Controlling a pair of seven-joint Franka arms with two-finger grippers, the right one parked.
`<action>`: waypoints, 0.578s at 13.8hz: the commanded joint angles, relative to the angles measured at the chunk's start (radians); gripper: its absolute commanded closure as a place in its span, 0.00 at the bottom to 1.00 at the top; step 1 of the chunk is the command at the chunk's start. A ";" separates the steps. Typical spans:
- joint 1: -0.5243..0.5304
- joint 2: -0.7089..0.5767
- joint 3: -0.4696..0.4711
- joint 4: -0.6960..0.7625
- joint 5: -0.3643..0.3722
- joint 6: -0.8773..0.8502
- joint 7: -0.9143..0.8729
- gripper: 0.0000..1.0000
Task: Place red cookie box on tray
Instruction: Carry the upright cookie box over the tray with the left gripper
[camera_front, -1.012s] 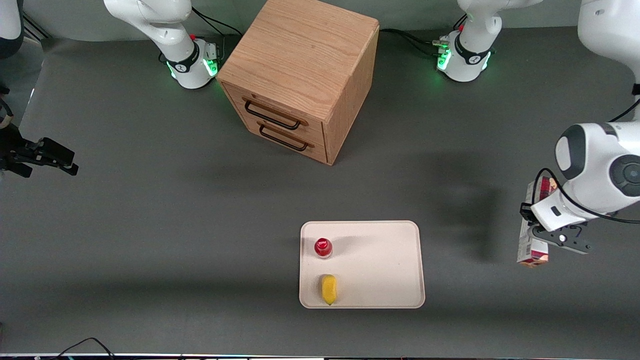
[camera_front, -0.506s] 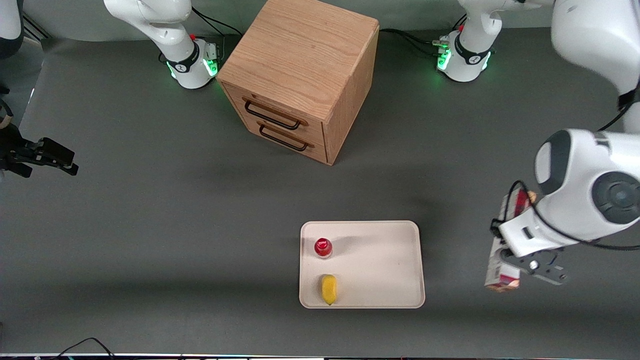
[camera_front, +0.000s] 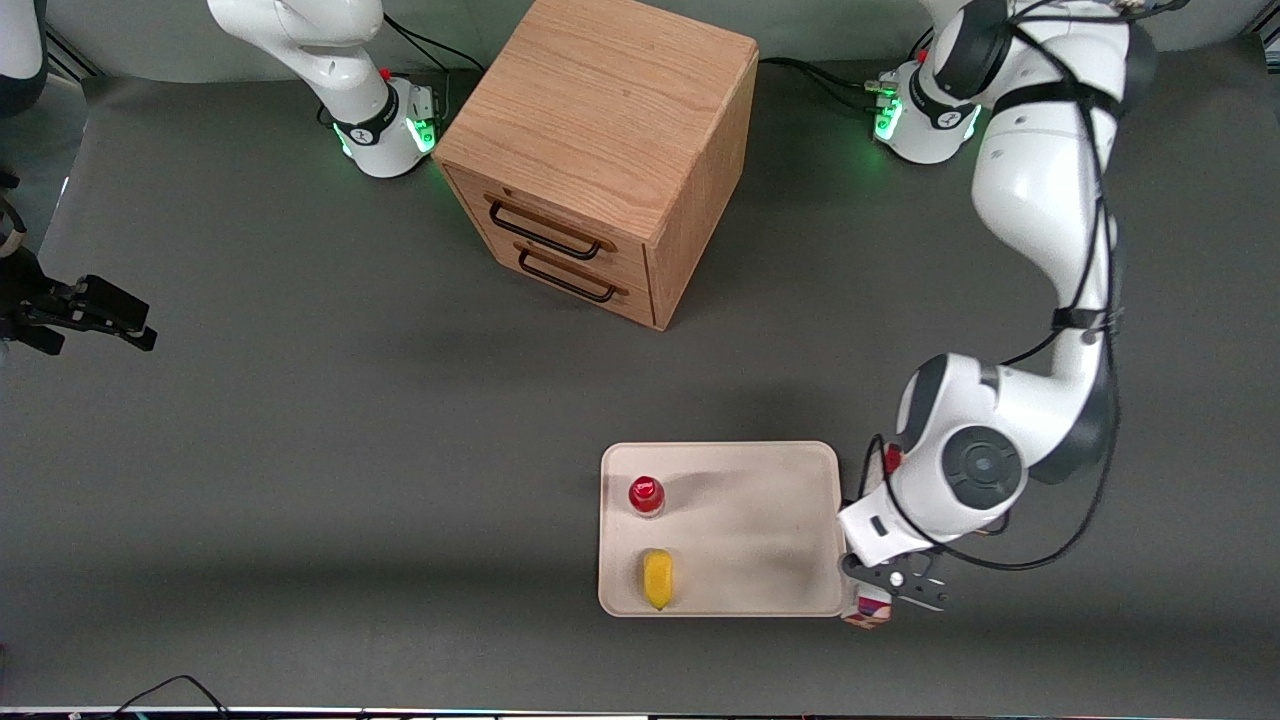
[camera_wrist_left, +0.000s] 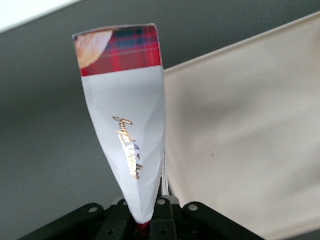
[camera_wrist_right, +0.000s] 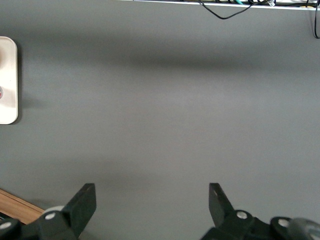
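The red cookie box (camera_wrist_left: 127, 125) is held in the air, its white face and plaid tip pointing away from the wrist. My left gripper (camera_wrist_left: 145, 220) is shut on its middle. In the front view the gripper (camera_front: 880, 590) hangs over the tray's edge at the working arm's end, near the corner closest to the camera. Both ends of the box show past the wrist there. The cream tray (camera_front: 760, 520) lies flat on the grey table, and its rim (camera_wrist_left: 240, 125) runs right beside the box in the left wrist view.
A small red-capped bottle (camera_front: 646, 495) and a yellow object (camera_front: 657, 578) sit on the tray's parked-arm side. A wooden drawer cabinet (camera_front: 600, 150) stands farther from the camera. A tray corner (camera_wrist_right: 7, 80) shows in the right wrist view.
The left arm has carried the box from the working arm's end of the table toward the tray and nearer the camera. It now reaches the tray's edge.
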 joint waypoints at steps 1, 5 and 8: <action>-0.027 0.060 0.011 0.060 -0.009 0.007 -0.063 1.00; -0.037 0.074 0.011 0.054 -0.094 -0.016 -0.147 1.00; -0.041 0.084 0.013 0.046 -0.124 -0.013 -0.181 1.00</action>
